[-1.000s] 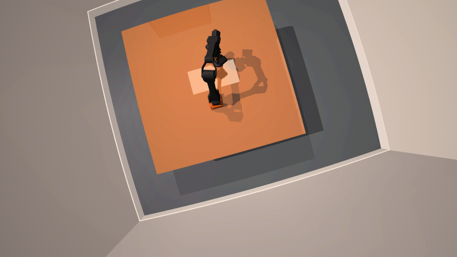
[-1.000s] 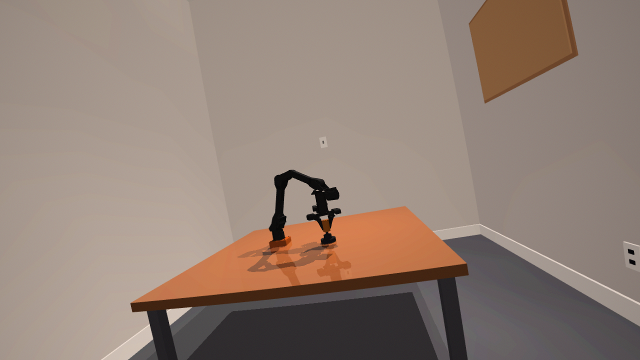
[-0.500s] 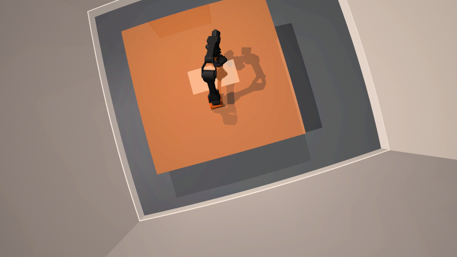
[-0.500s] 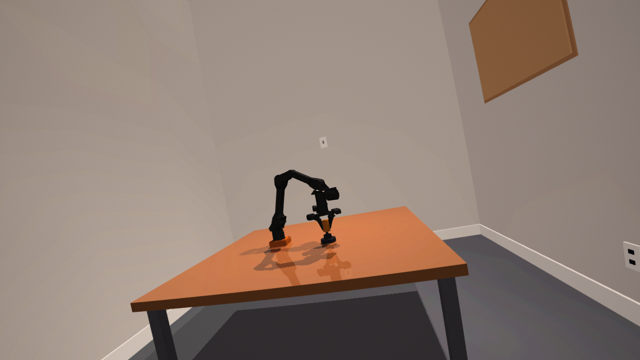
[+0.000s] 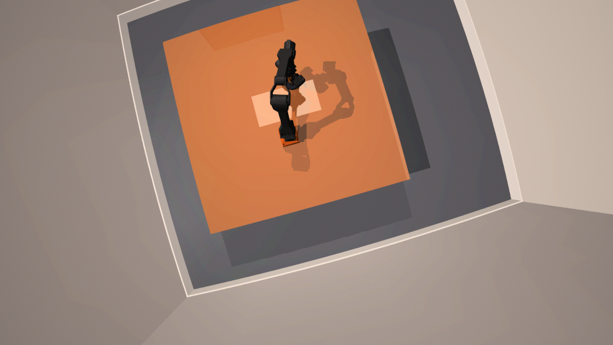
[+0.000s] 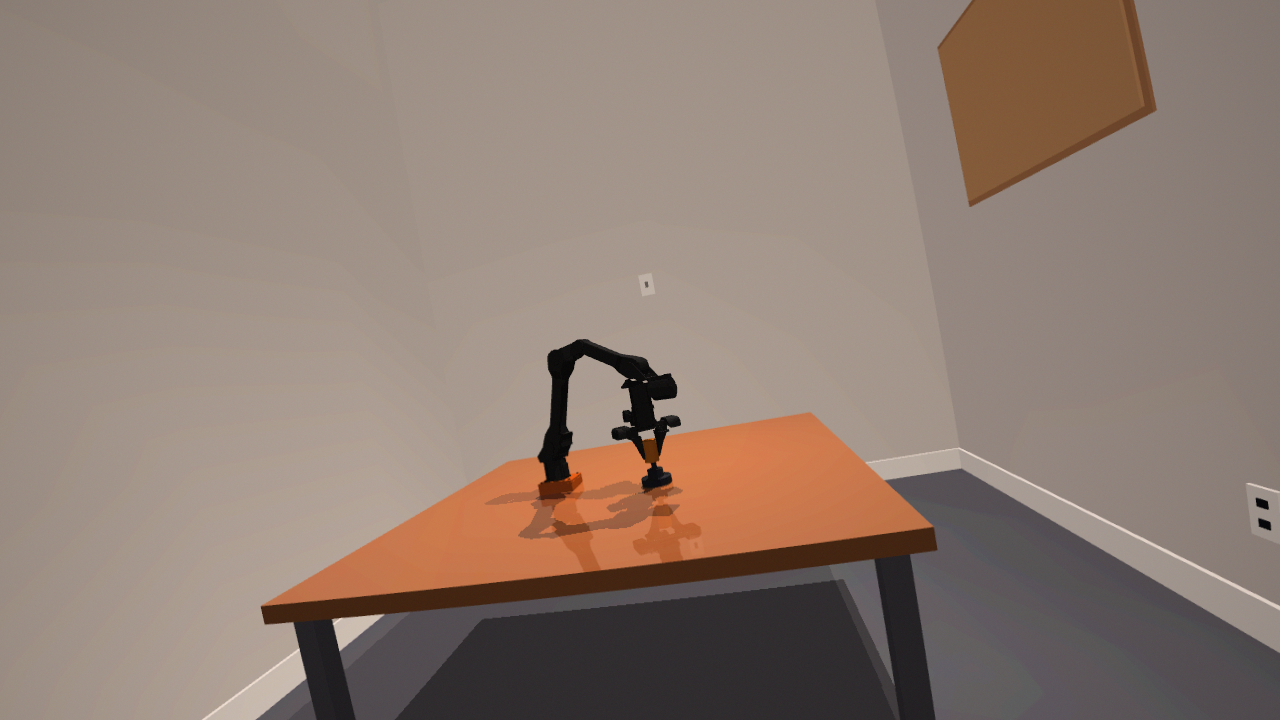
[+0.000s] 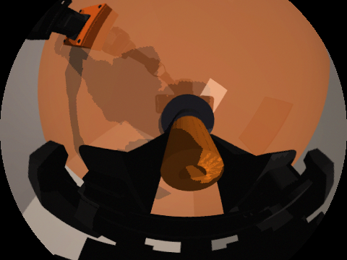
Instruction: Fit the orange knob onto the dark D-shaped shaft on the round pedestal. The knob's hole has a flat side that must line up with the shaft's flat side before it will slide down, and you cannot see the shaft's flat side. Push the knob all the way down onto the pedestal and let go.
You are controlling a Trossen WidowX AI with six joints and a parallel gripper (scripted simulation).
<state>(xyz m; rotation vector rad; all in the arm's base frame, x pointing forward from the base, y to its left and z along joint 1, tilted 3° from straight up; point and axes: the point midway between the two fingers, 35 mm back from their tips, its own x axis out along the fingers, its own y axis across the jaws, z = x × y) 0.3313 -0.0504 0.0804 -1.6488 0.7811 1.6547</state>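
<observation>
My gripper is shut on the orange knob and points down over the round pedestal. The knob is upright between the two black fingers. The dark round pedestal stands on the table, directly below the knob. In the exterior view a short length of the dark shaft shows between the knob's lower end and the pedestal, so the knob's bottom is above the pedestal. Whether the shaft's tip is inside the hole is hidden. The shaft's flat side cannot be seen.
The arm's orange base stands on the orange table, to the left of the pedestal in the exterior view. A pale rectangular patch shows on the table top near the pedestal. Arm shadows fall across the table.
</observation>
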